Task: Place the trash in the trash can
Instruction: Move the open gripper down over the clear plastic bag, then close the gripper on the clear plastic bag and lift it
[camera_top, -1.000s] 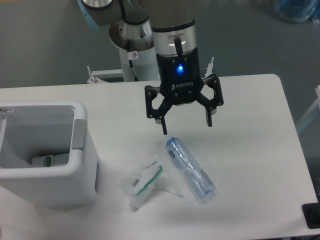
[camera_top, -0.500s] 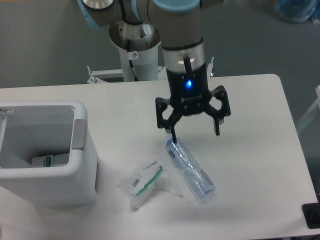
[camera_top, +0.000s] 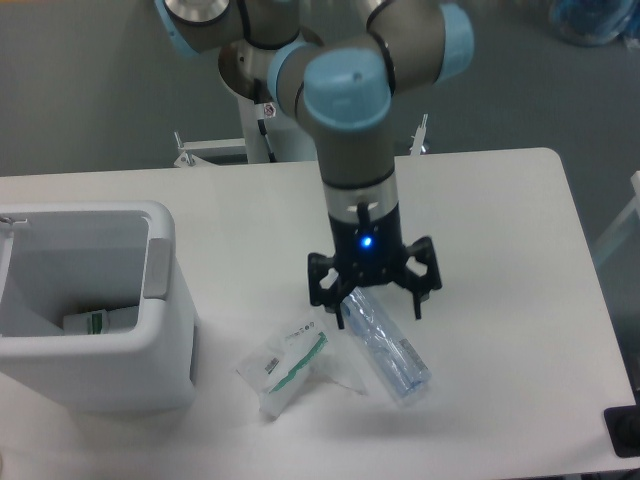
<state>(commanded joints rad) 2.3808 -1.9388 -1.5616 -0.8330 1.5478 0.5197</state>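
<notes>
Near the frame's centre, my claw (camera_top: 378, 312) hangs with its fingers spread wide astride the top of the crushed bottle (camera_top: 385, 347); wrapper (camera_top: 289, 362) beside it, trash can (camera_top: 95, 305) at left.

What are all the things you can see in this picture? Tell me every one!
bottle: one, clear bluish plastic, crushed, lying on the table, its upper end under the claw
wrapper: one, clear with white and green inside, on the table beside the bottle
trash can: one, white with a grey side panel, at the table's left
item in the can: one, white with green, at the bottom
table: one, white
arm: one, grey with blue caps
claw: one, black, open, low over the bottle
</notes>
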